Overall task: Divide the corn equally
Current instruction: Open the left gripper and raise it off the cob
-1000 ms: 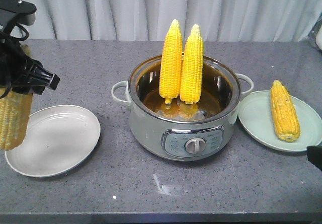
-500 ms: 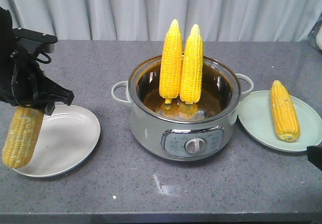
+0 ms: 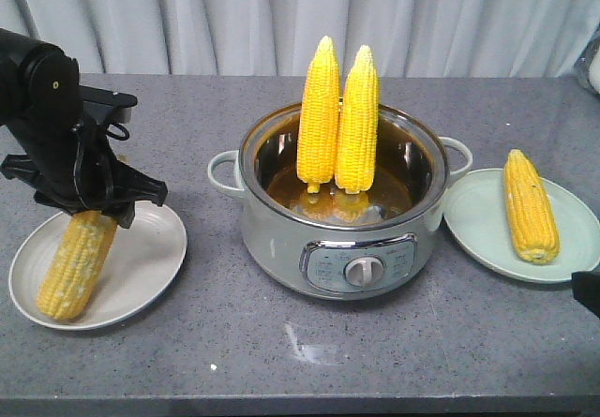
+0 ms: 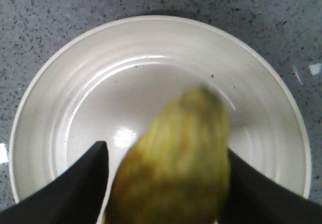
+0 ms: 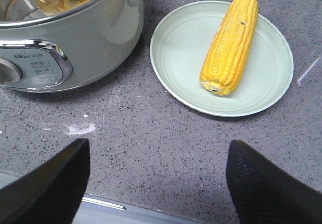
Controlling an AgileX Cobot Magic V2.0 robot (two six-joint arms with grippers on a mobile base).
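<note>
The left gripper (image 4: 168, 191) is closed on the upper end of one cob (image 3: 75, 267), its fingers (image 4: 75, 183) pressed against either side. The cob leans tilted over the white plate (image 3: 150, 262) with its lower end at or just touching the plate's surface; I cannot tell which. The right gripper (image 5: 156, 183) is spread wide and holds nothing, hovering above the counter (image 5: 151, 133) near the green plate (image 5: 176, 58), where a second cob (image 5: 229, 45) already lies flat. A third cob (image 3: 319, 108) and a fourth cob (image 3: 358, 122) stand upright, side by side and touching, in the pot (image 3: 281, 239) between the two plates. I judge the job roughly half done: one ear is served on the right, one is about to be let go on the left, and the two in the pot are left to be shared, presumably one to each plate
</note>
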